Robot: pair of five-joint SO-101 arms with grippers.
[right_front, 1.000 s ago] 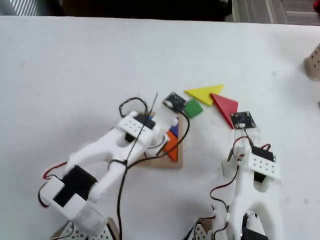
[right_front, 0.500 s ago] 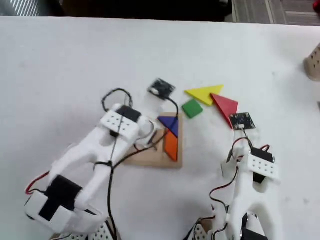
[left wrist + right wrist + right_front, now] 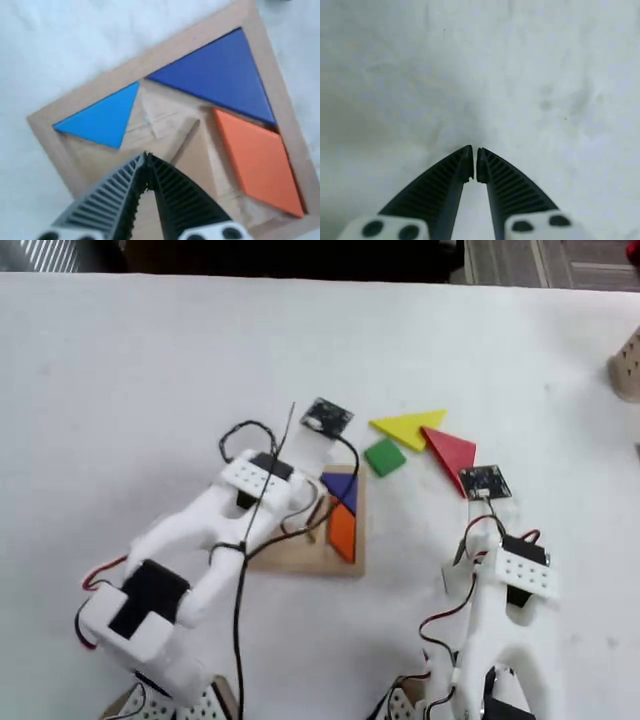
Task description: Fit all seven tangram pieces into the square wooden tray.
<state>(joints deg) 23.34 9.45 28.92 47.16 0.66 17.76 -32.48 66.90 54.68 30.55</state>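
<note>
The square wooden tray point(image 3: 300, 556) point(image 3: 165, 51) lies at the table's middle. It holds a dark blue triangle point(image 3: 341, 485) point(image 3: 216, 80), an orange parallelogram point(image 3: 342, 530) point(image 3: 260, 161), a light blue triangle point(image 3: 102, 120) and a loose tan wooden piece. My left gripper point(image 3: 148, 161) hovers shut and empty above the tan wooden piece; its arm point(image 3: 255, 490) covers the tray's left part. A yellow triangle point(image 3: 410, 427), a green square point(image 3: 385, 456) and a red triangle point(image 3: 450, 454) lie on the table behind and right of the tray. My right gripper point(image 3: 473, 164) is shut, empty, over bare table; its arm point(image 3: 512, 580) stands near the red triangle.
A tan perforated object point(image 3: 627, 365) stands at the right edge. Cables point(image 3: 240, 590) trail from the left arm over the tray's front. The white table stretches open to the back and left.
The left arm swung left off the tray's right side, uncovering the dark blue triangle, then eased slightly back. The right arm has not moved.
</note>
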